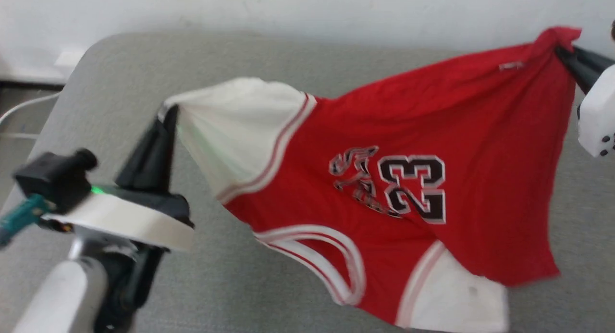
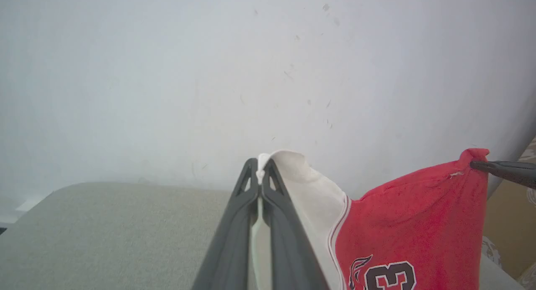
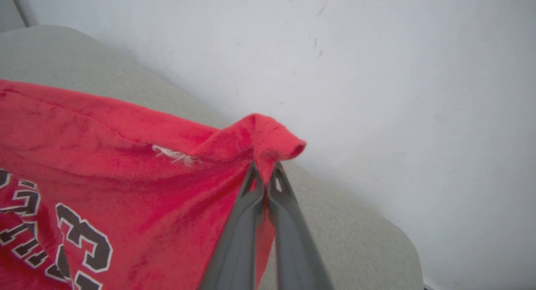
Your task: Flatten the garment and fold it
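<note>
Left gripper (image 1: 166,117), pinched shut on a white corner, and right gripper (image 1: 563,54), shut on a red corner at upper right, hold the garment (image 1: 384,145) stretched mid-frame over the grey surface (image 1: 134,68), so flattening looks begun but laying down and folding remain
</note>
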Available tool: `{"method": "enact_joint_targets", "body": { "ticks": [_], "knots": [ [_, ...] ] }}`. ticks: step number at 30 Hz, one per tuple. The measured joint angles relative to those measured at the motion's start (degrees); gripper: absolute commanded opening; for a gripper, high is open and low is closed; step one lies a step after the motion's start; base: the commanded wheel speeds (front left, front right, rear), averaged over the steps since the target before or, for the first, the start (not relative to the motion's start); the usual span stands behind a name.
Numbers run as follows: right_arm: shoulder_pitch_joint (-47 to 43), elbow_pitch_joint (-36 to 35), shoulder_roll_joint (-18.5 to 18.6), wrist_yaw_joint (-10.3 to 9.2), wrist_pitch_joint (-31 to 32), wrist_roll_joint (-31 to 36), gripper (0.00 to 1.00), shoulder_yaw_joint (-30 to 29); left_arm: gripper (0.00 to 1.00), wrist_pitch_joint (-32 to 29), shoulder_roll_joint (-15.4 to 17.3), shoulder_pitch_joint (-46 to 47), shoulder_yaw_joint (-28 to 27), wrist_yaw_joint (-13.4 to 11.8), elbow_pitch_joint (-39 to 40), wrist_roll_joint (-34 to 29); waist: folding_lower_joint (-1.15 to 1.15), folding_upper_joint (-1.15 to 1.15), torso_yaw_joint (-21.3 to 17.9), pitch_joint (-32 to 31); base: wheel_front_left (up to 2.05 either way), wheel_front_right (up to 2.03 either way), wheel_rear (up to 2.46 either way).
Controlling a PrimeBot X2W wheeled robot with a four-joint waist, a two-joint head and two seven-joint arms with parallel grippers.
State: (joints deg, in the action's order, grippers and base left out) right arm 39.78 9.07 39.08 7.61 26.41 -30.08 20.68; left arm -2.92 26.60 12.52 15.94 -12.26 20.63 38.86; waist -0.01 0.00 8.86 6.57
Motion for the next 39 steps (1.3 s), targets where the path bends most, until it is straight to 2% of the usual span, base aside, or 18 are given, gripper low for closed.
{"method": "enact_joint_targets", "body": {
  "ticks": [4, 14, 17, 22, 30, 39],
  "knots": [
    [0.1, -5.5, -1.3, 0.0, -1.0, 0.0, 0.0, -2.9, 0.0, 1.3, 1.6, 3.8, -2.7, 0.1, 2.5, -1.0, 0.0, 0.0, -3.2, -2.2, 0.0, 0.0, 0.0],
    [-0.3, -18.3, -3.3, 0.0, -0.7, 0.3, 0.0, -8.4, 0.0, 4.3, 3.1, 13.9, -6.3, 1.1, 8.3, -3.1, 0.0, 0.0, -10.4, -5.3, 0.0, 0.0, 0.0],
    [-0.5, -21.1, -3.7, 0.0, 0.2, 0.9, 0.0, -9.7, 0.0, 4.3, 4.0, 17.2, -7.1, 1.2, 9.0, -3.4, 0.0, 0.0, -11.7, -5.2, 0.0, 0.0, 0.0],
    [0.0, -23.6, -4.4, 0.0, -0.6, 2.0, 0.0, -12.2, 0.0, 3.5, 5.2, 24.3, -7.5, 2.7, 8.6, -3.6, 0.01, 0.0, -12.7, -3.3, 0.0, 0.0, 0.0],
    [8.2, -20.0, -4.5, 0.0, -4.9, 3.9, 0.0, -13.1, 0.0, 1.1, 6.5, 41.4, -7.0, 6.9, 0.4, -3.3, 0.01, 0.0, -12.9, 3.1, 0.0, 0.0, 0.0],
    [25.9, -6.2, -6.5, 0.0, -11.9, 7.3, 0.0, -9.7, 0.0, 1.5, 5.8, 61.7, -3.9, 11.6, -16.1, -5.0, 0.03, 0.0, -13.2, 13.2, 0.0, 0.0, 0.0]
  ]
}}
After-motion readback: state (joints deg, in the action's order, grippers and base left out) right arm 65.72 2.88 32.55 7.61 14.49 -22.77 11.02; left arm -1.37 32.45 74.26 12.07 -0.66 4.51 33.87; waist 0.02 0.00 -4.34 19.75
